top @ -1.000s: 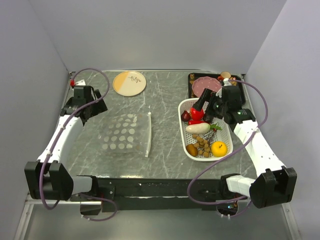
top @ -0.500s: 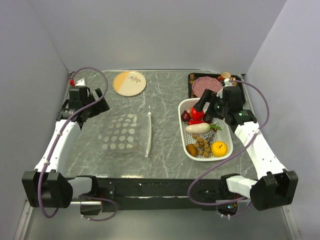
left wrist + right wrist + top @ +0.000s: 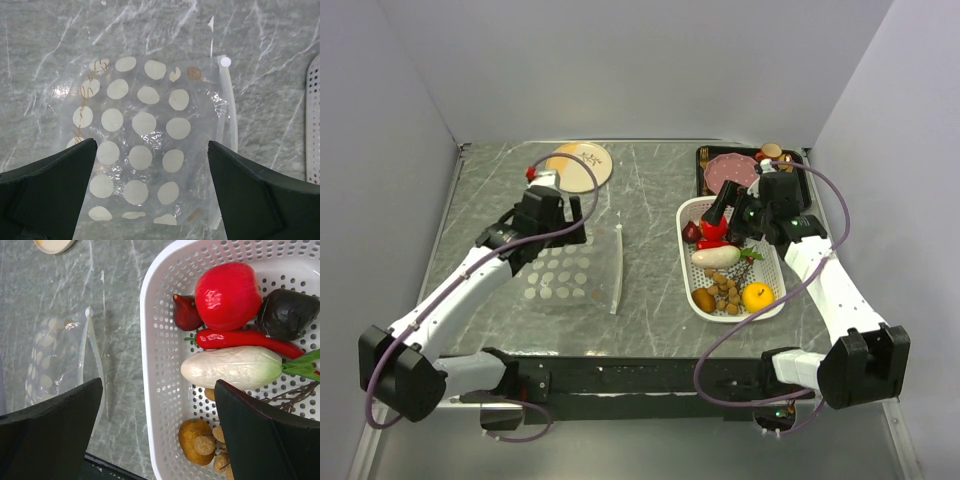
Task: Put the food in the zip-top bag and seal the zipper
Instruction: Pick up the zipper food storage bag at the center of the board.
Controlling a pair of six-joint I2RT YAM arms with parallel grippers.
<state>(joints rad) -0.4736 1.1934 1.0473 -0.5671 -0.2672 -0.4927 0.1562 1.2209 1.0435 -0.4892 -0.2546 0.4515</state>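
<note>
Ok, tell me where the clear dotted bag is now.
Top view: the clear dotted zip-top bag lies flat left of centre on the grey table, on the near side of the round beige plate, its white zipper strip toward the white perforated basket.

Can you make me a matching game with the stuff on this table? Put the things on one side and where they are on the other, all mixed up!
Things:
1. zip-top bag
2. yellow fruit
3. pink plate
4. left gripper

Places:
A. in the black tray
B. open, above the zip-top bag
C. lying flat on the table
D. in the white basket

Pairs: 1-C, 2-D, 3-A, 4-B.
</note>
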